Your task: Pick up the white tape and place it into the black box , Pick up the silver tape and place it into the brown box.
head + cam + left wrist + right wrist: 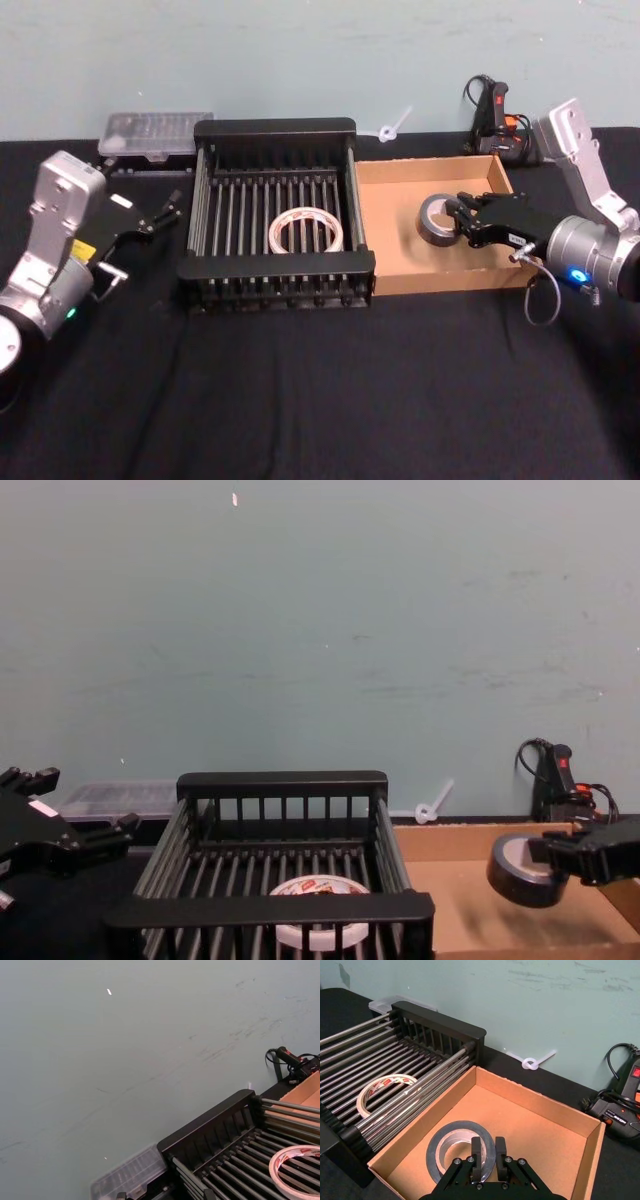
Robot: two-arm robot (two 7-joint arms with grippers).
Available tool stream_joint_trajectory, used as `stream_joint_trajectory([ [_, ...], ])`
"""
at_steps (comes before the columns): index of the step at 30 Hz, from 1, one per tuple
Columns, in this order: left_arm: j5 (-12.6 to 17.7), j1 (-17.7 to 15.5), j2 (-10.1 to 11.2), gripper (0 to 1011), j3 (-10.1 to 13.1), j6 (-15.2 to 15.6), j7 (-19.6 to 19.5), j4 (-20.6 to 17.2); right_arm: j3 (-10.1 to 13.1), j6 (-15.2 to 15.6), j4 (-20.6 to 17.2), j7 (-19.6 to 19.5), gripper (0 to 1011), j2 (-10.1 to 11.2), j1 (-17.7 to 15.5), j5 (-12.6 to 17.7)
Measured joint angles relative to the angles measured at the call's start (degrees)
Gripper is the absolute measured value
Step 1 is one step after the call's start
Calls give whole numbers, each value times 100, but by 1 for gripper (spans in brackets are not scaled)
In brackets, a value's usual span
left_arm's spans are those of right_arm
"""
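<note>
The right arm reaches in from the right, wrist roughly level, its gripper (462, 222) pointing left with fingers (477, 1155) closed on the silver tape (436, 220), holding it lifted. The left arm sits well out to the left, its gripper (158, 215) raised, angled inward, jaws parted and empty

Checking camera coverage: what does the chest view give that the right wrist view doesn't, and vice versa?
Chest only: the left gripper, open, left of the black box, and the silver tape seen side-on, tilted and lifted off the brown box floor. Right wrist only: the right gripper fingers shut on the tape's wall, one inside the hole. Both: white tape lying in the black box, the drill and a white tie behind.
</note>
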Motion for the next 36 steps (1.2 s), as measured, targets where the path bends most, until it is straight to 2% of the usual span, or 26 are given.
stream_joint_trajectory([
  [15,0,0,0,1001,0,0,0,0,-11,5,-40,3,178,24,-19,4],
  [26,0,0,0,1001,0,0,0,0,-17,9,-51,10,507,30,-24,11],
  [27,0,0,0,1001,0,0,0,0,-17,9,-51,10,565,31,-25,11],
  [30,0,0,0,1001,0,0,0,0,-17,11,-53,10,634,33,-26,14],
  [31,0,0,0,1001,0,0,0,0,-17,11,-54,10,693,33,-27,14],
  [34,0,0,0,1001,0,-1,0,0,-17,13,-56,10,751,34,-28,14],
  [36,0,0,0,1002,0,0,0,0,-17,14,-57,10,826,35,-28,15],
])
